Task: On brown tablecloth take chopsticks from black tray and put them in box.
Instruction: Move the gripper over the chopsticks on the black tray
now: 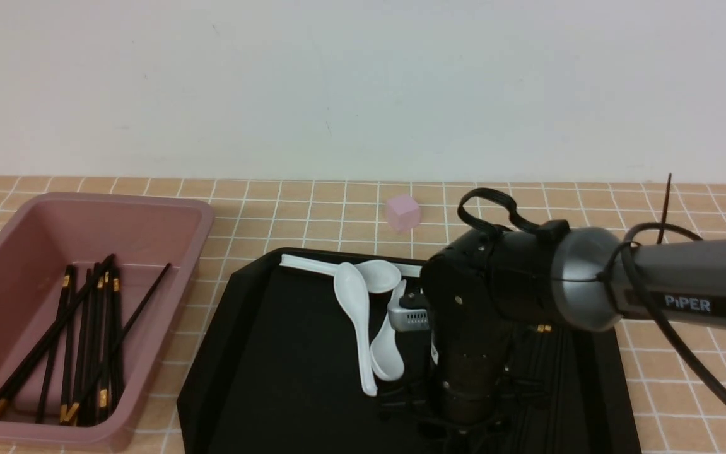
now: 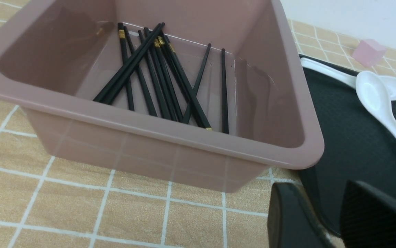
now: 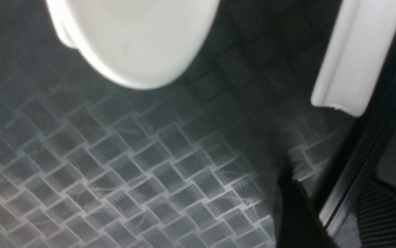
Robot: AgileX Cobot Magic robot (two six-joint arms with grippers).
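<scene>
Well advanced but not finished: many chopsticks (image 2: 160, 79) already in the box (image 1: 85, 202), a few left on the tray (image 1: 287, 378) beneath the right gripper (image 3: 342, 213), its jaws wide apart, apparently around one stick (image 3: 370, 137) and not yet closed on it, the left gripper (image 2: 332, 213) also spread, empty.

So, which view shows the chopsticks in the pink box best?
The left wrist view: looking down into the box, it shows the chopsticks spread apart. The front view shows them bunched, at a low angle. The right wrist view shows neither.
</scene>
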